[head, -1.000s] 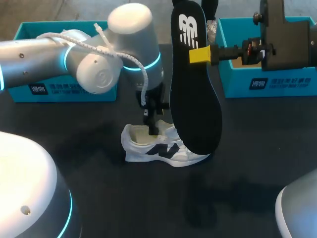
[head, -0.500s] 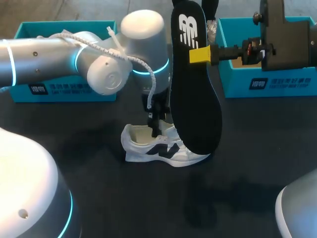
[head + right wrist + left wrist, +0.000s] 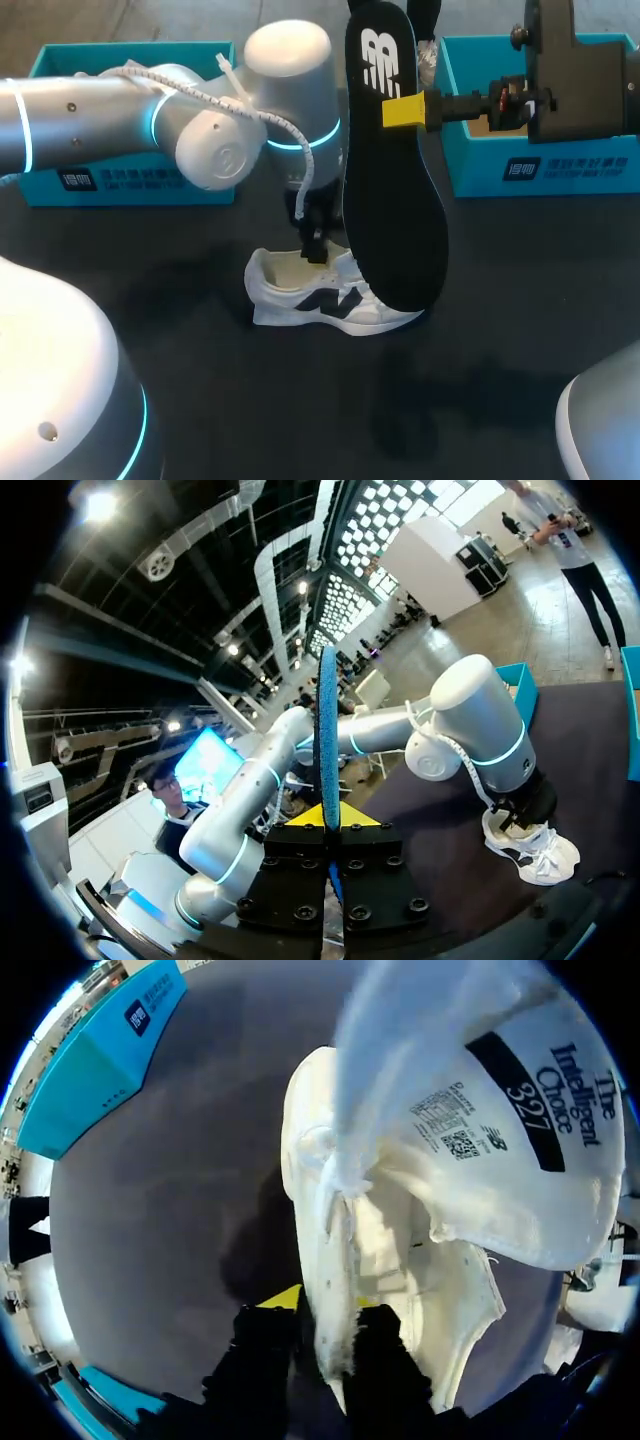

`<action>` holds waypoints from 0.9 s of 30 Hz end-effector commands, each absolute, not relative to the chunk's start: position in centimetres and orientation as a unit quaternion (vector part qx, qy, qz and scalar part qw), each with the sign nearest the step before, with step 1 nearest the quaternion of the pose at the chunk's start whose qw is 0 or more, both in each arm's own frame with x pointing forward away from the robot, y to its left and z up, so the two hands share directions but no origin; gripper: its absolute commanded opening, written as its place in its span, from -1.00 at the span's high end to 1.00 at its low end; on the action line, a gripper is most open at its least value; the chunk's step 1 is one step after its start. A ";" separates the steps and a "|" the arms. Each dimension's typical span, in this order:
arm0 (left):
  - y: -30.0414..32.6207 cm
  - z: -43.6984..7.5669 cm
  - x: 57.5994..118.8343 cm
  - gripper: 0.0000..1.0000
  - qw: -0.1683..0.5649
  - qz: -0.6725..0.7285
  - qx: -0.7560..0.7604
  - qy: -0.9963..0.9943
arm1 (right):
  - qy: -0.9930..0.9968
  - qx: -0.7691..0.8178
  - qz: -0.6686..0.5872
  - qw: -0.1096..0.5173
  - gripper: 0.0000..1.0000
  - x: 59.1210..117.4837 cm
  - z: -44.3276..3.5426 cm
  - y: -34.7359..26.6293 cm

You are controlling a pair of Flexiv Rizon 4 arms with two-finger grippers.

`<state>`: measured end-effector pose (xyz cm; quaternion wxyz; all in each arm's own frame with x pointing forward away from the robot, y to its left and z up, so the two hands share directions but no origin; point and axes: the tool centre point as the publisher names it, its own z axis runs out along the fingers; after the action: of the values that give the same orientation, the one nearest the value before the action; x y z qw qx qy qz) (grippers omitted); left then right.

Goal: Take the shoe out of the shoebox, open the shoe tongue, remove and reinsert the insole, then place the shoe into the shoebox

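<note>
The insole (image 3: 395, 200) looks light, bendy (right fingers (image 3: 403, 110) pinch its middle); left fingers (image 3: 265, 1360) clamp the soft collar of the shoe (image 3: 335, 300).

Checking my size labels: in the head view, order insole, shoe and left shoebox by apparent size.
1-2. left shoebox and insole: unsure; the left arm hides much of the box, and the raised insole is nearer the camera.
3. shoe, clearly smallest.

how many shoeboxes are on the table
2. The left shoebox stands at the table's far left, partly hidden behind the left arm. The right shoebox stands at the far right, behind the right arm. No others show.
</note>
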<state>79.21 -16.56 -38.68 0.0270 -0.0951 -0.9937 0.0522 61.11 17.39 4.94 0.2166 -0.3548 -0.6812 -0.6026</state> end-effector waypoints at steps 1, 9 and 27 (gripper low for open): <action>-16.4 -38.2 78.9 1.00 0.036 0.051 -0.123 -0.990 | -0.681 -0.355 -0.602 0.217 1.00 61.2 4.9 17.6; -15.5 -35.8 78.4 1.00 0.088 0.009 -0.243 -0.966 | -0.681 -0.355 -0.602 0.217 1.00 61.2 4.9 17.6; -15.8 -33.1 79.6 1.00 0.139 -0.054 -0.526 -0.837 | -0.681 -0.355 -0.602 0.217 1.00 61.2 4.9 17.6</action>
<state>79.44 -15.18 -33.84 0.1283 -0.4698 -0.8729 -0.0283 61.11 17.39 4.94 0.2166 -0.3548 -0.6812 -0.6026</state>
